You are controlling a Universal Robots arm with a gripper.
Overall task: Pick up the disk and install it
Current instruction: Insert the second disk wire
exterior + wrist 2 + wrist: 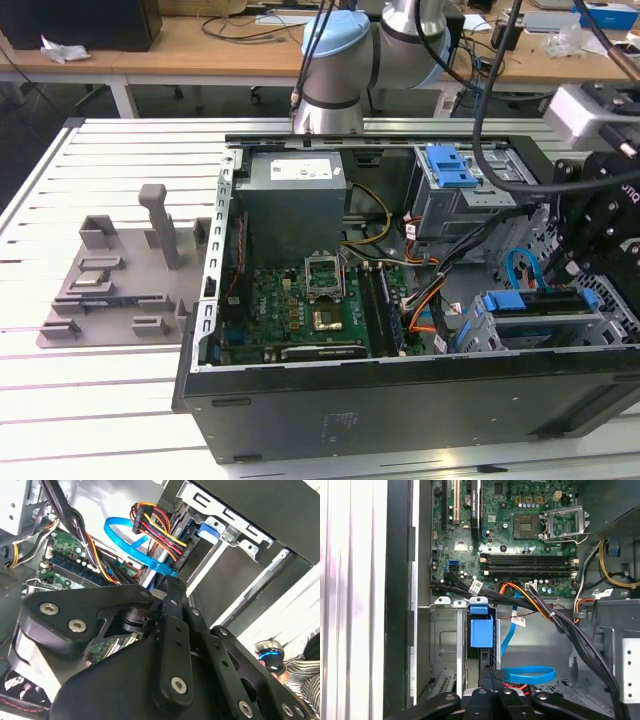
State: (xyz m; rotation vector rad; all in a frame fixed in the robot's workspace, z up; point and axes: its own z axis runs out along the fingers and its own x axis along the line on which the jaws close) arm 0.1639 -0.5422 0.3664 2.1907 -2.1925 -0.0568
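Observation:
The disk (540, 318), silver with a blue bracket, lies in the drive cage (478, 335) at the lower right corner of the open computer case. In the first wrist view I see it edge-on, its blue bracket end (481, 630) standing in the cage slot (442, 640). My gripper (575, 272) hangs just over the disk's far end. In both wrist views its black fingers (491, 674) meet in one narrow tip, shut, with nothing visible between them (170, 587). I cannot tell whether the tip touches the disk.
A blue flat cable (530, 672) loops beside the gripper, and bundled power wires (155, 525) run close by. The motherboard (300, 310), grey power-supply box (295, 190) and blue latch (455, 165) fill the case. A grey fixture plate (110, 290) lies at the exterior view's left.

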